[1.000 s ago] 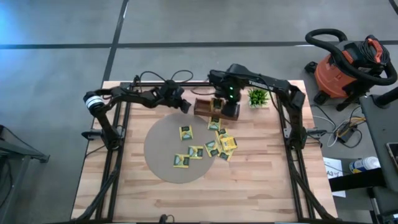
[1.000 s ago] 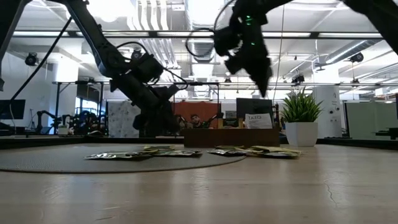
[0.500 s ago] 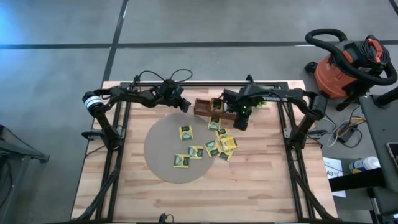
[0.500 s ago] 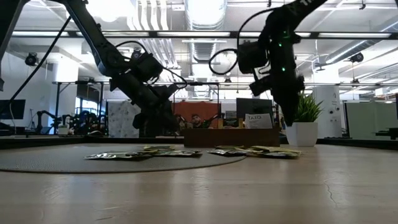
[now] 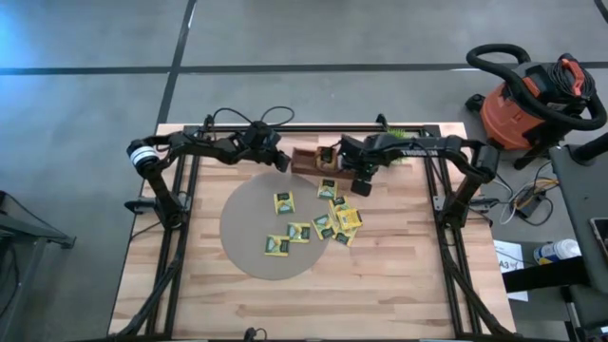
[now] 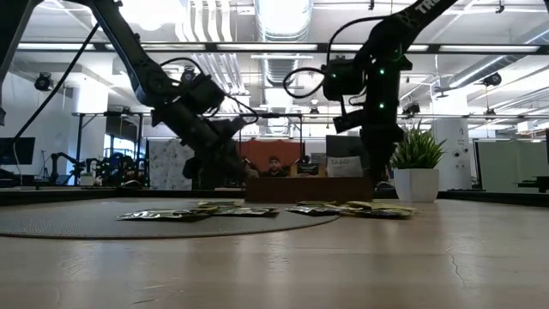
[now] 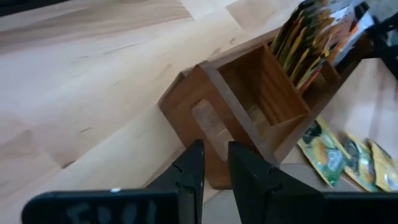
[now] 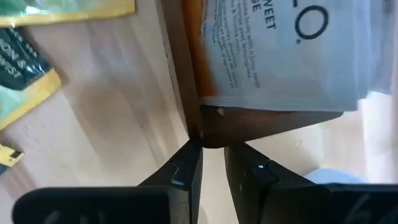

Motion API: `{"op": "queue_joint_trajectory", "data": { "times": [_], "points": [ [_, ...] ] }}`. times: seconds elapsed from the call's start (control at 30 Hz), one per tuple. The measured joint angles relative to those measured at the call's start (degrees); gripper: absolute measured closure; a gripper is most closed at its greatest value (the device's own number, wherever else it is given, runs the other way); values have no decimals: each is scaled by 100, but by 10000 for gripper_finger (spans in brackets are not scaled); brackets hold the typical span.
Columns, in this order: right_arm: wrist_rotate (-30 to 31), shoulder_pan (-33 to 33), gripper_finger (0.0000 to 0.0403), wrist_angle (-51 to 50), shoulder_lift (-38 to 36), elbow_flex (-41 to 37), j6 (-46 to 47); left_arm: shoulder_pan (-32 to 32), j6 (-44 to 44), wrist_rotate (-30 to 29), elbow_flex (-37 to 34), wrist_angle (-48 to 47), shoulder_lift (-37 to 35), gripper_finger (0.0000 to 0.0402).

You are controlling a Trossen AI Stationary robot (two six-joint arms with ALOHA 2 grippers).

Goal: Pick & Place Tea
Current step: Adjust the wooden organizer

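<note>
An industrial robotics lab or workshop is indicated. A butcher-block table (image 5: 399, 275) is set on a bare grey concrete floor (image 5: 285, 38) crossed by dark seams. An orange shop vacuum (image 5: 527, 104) with a black hose is parked beside the table, loose cables (image 5: 527, 195) trailing near it. In the low view, exposed ceiling ducts (image 6: 210, 26), strip lighting (image 6: 171, 47) and further equipment stands (image 6: 64, 163) are seen across an open hall behind.
</note>
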Motion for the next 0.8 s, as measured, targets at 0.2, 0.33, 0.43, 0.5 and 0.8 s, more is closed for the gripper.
{"op": "queue_joint_trajectory", "data": {
  "times": [0.2, 0.33, 0.43, 0.5, 0.8],
  "points": [
    [69, -125, 339, 11, 206, 296, -24, 6, -8, -77, -5, -90, 2, 335],
    [206, -225, 339, 32, 485, 482, -28, 6, -7, -47, -5, -221, 2, 335],
    [228, -259, 338, 30, 624, 602, -24, 5, 12, -28, -5, -353, 2, 335],
    [331, -257, 337, -62, 645, 671, 2, -1, 38, -7, -5, -425, -24, 335],
    [-95, -198, 337, -633, 97, 920, 74, 22, 518, -645, -3, -855, -710, 335]
  ]
}}
